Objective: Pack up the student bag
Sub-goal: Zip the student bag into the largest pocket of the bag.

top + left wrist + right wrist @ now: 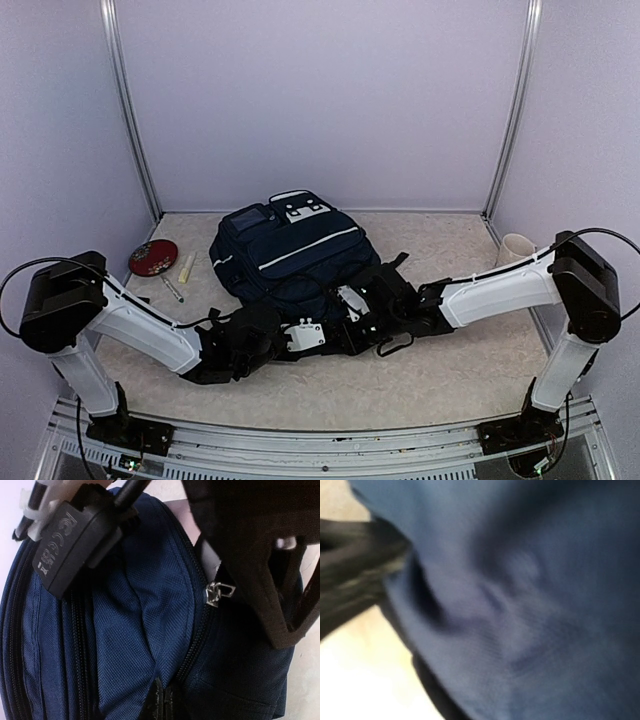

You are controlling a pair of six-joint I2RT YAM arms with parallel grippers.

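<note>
The student bag point(290, 250) is a navy backpack with a thin white stripe, lying flat mid-table with its top toward the back wall. Both grippers are at its near edge. My left gripper point(316, 330) is shut on a fold of the bag's navy fabric beside a zipper line; in the left wrist view the fold runs down into the gripper point(165, 702). A silver zipper pull point(218, 592) hangs just right of that fold. My right gripper point(346, 298) presses against the bag next to the left one. Its wrist view is blurred blue fabric point(520, 605), and its fingers are hidden.
A red round case point(153, 257), a cream stick point(187, 265) and a pen point(172, 288) lie left of the bag. A white cup point(516, 248) stands at the right wall. Black cables loop from the grippers at the bag's near side.
</note>
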